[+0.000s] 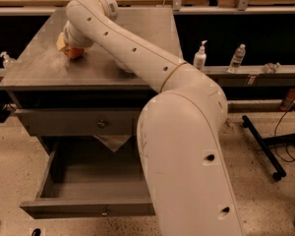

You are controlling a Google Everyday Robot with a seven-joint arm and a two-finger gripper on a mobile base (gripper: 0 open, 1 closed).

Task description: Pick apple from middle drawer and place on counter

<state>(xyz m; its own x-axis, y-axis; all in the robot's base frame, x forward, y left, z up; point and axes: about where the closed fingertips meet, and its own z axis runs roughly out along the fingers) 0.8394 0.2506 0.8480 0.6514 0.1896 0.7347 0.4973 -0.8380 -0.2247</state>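
Note:
The apple (pixel 73 53) is a small reddish round thing at the back left of the grey counter (pixel 44 70). It lies right under the end of my white arm. My gripper (pixel 73 45) is at the apple, mostly hidden behind the wrist. The middle drawer (pixel 88 208) is pulled open below. The part of its inside that shows holds no apple, and my arm covers its right side.
A closed drawer front with a round knob (pixel 102 124) sits above the open drawer. A tan finger of my gripper is beside the apple. A pump bottle (pixel 200 58) and a water bottle (pixel 236 58) stand on a ledge at the right. A black stand leg (pixel 260 141) is on the floor.

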